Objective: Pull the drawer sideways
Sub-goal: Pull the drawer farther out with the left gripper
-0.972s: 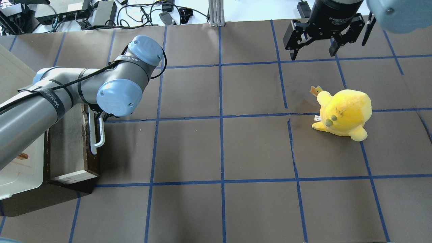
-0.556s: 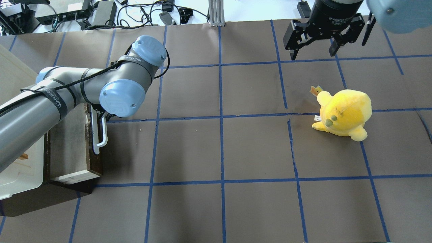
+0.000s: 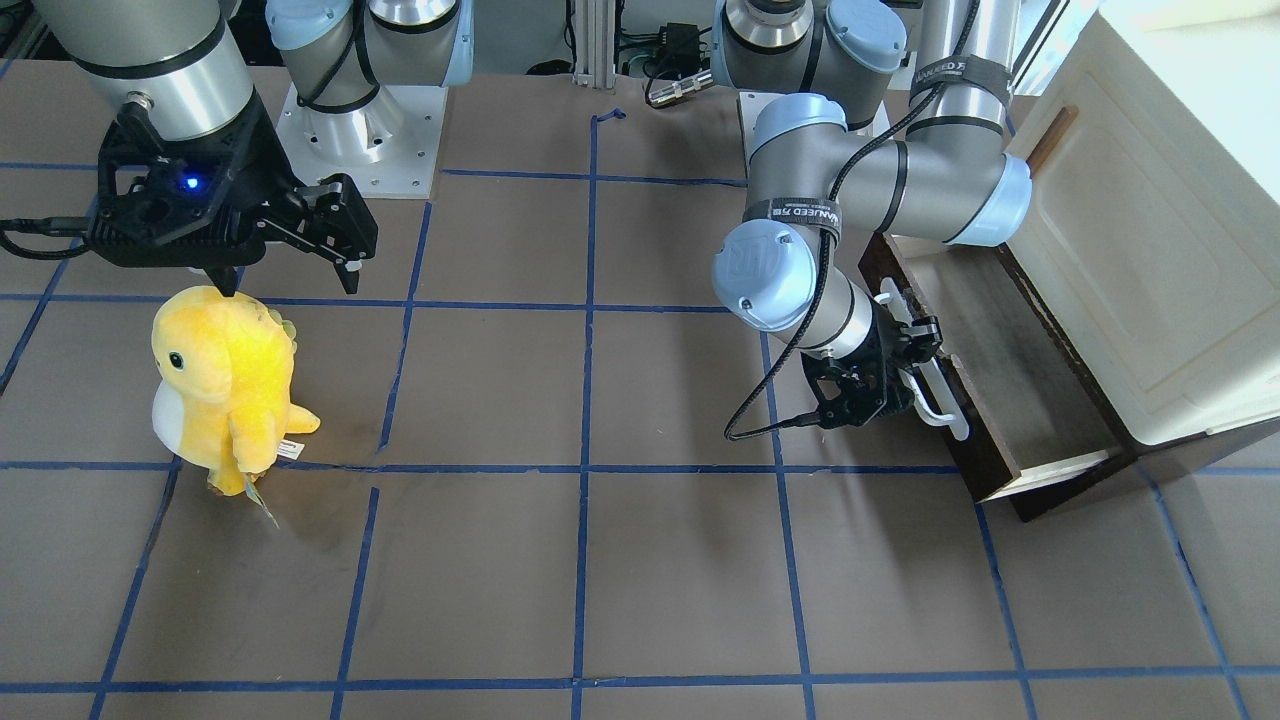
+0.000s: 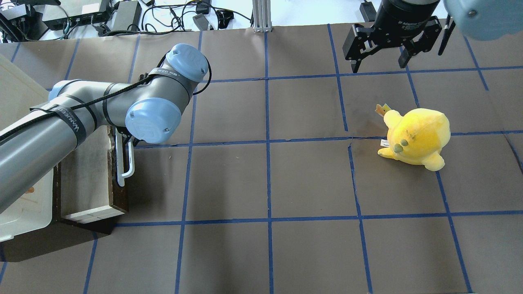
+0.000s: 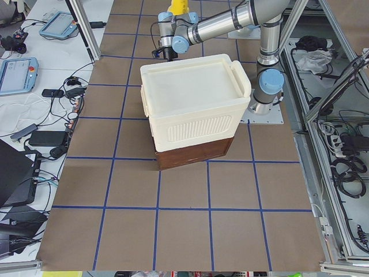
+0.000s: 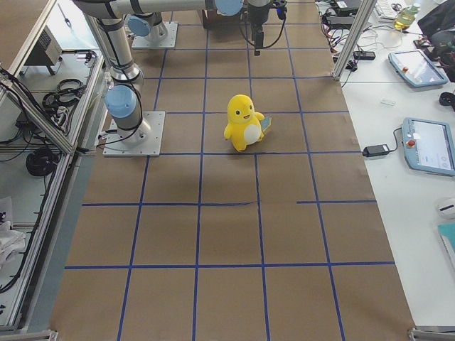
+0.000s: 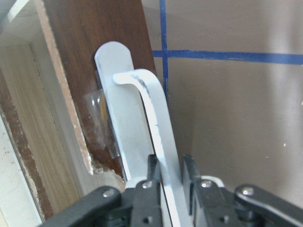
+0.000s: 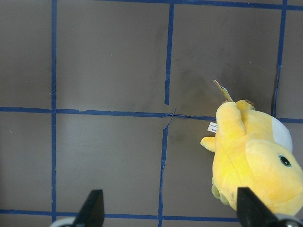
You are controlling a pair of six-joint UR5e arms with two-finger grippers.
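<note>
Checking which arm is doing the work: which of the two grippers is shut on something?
The left gripper: it is shut on the drawer by its white bar handle. The right gripper hangs open over the table.

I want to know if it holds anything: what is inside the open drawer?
The drawer shows only a bare grey-beige bottom in the part that is pulled out. The rest lies under the cream-white cabinet and the left arm, so it cannot be seen.

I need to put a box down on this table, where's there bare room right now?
The wide stretch between the drawer and the yellow plush toy is bare, as is the table's whole near edge. It is crowded at the drawer front, where the left gripper clamps the white handle, and beneath the open right gripper.
</note>
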